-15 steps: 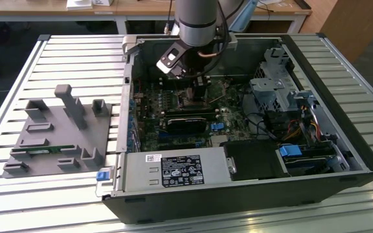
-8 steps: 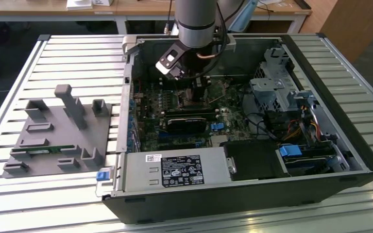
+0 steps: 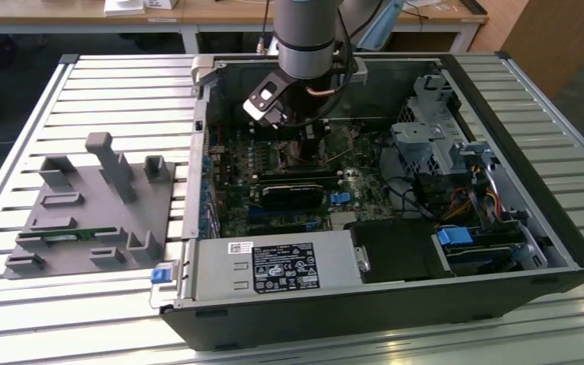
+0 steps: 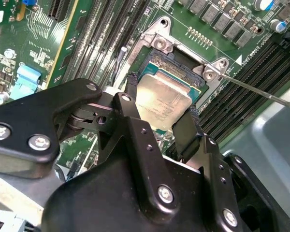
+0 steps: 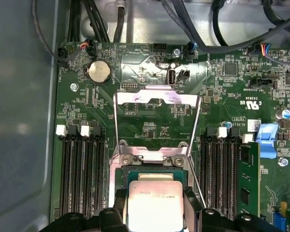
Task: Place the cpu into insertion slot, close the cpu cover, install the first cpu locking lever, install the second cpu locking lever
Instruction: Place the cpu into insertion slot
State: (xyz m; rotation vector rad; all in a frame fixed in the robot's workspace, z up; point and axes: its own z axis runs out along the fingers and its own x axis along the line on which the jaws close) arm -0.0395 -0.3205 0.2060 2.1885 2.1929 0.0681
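Facing metal-top up, the cpu [image 5: 156, 209] lies level in the tool [image 5: 155, 197].

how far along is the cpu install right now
Nothing is finished yet. In hand: the claw grips the cpu by two opposite edges right at the insertion slot; whether it is fully seated I cannot tell. Left: the cpu cover stands flipped open, and a thin locking lever sticks out unlatched.
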